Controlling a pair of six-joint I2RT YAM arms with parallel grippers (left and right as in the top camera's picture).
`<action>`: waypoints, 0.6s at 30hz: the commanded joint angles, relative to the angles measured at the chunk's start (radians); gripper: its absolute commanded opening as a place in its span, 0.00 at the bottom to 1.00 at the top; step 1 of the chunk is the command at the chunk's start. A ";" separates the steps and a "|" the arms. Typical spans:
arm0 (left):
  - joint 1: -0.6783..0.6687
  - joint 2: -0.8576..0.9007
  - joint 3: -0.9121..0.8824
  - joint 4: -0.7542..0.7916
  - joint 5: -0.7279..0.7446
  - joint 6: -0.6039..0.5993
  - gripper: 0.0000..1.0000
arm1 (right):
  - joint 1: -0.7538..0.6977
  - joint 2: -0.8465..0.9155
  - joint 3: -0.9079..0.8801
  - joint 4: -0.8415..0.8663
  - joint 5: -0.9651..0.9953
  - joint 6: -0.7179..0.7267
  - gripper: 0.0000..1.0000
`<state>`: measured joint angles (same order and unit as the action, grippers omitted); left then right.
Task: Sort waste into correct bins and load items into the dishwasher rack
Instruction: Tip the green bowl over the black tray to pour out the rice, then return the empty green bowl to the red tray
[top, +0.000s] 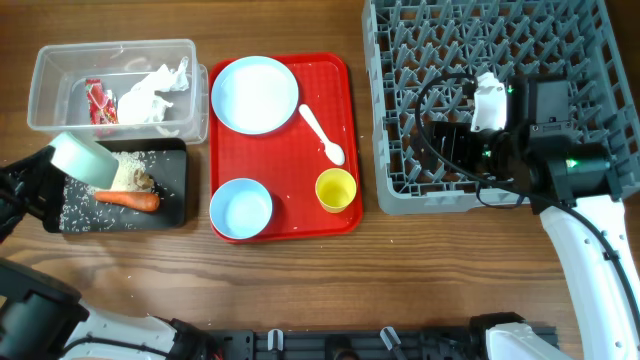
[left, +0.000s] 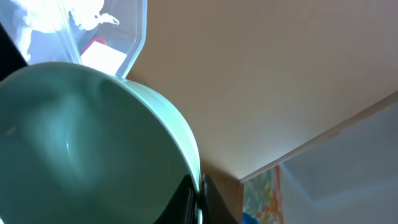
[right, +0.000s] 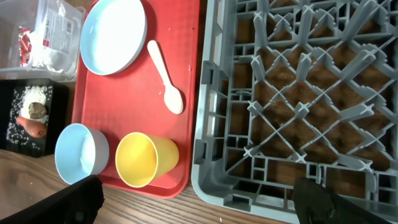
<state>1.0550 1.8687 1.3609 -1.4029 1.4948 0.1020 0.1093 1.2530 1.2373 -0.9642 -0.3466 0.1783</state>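
My left gripper (left: 200, 202) is shut on the rim of the pale green bowl (top: 85, 157), which is tipped over the black tray (top: 170, 160). Rice (top: 122, 172), a brown scrap (top: 144, 182) and a carrot (top: 128, 200) lie in that tray. The clear tub (top: 50, 60) holds the red wrapper (top: 100, 103) and the tissue (top: 152, 90). On the red tray (top: 340, 80) sit the plate (top: 255, 94), spoon (top: 323, 134), yellow cup (top: 336, 189) and light blue bowl (top: 241, 209). My right gripper (right: 199, 202) hangs open and empty over the grey rack's (top: 400, 200) front left corner.
The rack (right: 211, 155) stands close beside the red tray (right: 194, 37), with a narrow strip of wood between them. The tub touches the red tray's left side; the black tray stands a little apart from it. Bare wooden table runs along the front edge.
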 joint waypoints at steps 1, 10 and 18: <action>-0.060 -0.059 0.012 -0.006 0.038 0.079 0.04 | -0.002 0.009 0.017 0.011 0.013 0.006 1.00; -0.613 -0.272 0.012 0.224 -0.288 0.065 0.04 | -0.002 0.009 0.017 0.024 0.013 0.007 1.00; -1.365 -0.240 0.012 0.558 -1.410 -0.353 0.04 | -0.002 0.009 0.017 0.020 0.013 0.008 1.00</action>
<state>-0.1616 1.6176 1.3655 -0.8700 0.5823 -0.1017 0.1093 1.2533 1.2373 -0.9455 -0.3389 0.1787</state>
